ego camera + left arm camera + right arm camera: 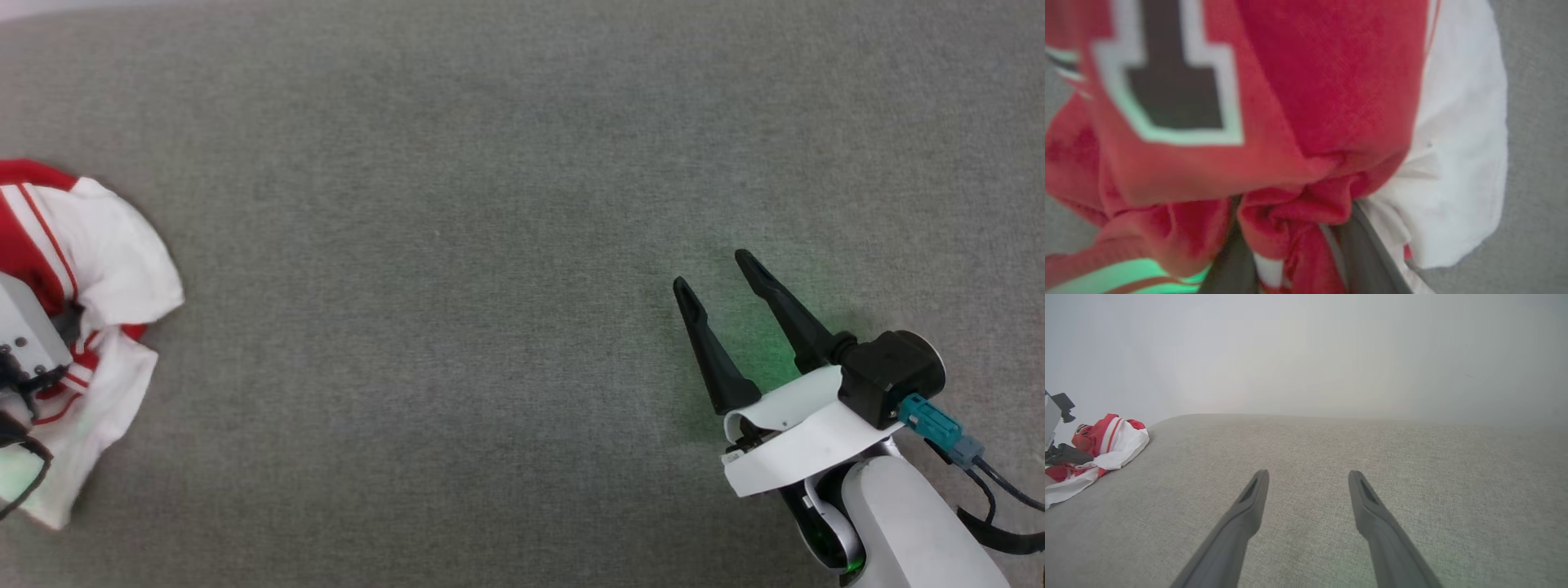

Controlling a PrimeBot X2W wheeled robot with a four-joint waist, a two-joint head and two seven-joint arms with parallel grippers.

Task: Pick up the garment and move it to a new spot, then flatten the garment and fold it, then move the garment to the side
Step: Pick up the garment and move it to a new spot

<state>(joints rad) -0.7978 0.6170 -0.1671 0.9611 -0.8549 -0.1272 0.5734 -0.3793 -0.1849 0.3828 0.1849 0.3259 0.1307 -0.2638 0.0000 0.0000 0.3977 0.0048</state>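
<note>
The garment [106, 245] is being shown crumpled at the far left edge of the head view, lying on the grey woven surface [490, 204], with white sleeve cloth spilling outward and thin red stripes running across it. The pale wrist body of the left arm [24, 343] is being held right over the heap. In the left wrist view the jersey is being seen close and blurred: red mesh, a black number [1171, 90] outlined in white, and a white sleeve [1461, 163] draped to the right. The left gripper [1294, 245] is being pushed into the cloth there. A puckered fold of red fabric is being bunched between its two dark fingers [1359, 253], both touching it, but whether that fold is being squeezed firmly cannot be told. Well apart from all this, the right gripper [713, 272] is being kept low at the lower right of the head view, its fingers spread wide and nothing between them, with a green glow being cast on the surface beside it. From the right wrist camera the same spread is being confirmed: two long fingers [1249, 514] angled apart over bare grey weave, a pale wall [1306, 355] behind, and the red-and-white heap [1114, 445] being glimpsed far off at the left edge.
</note>
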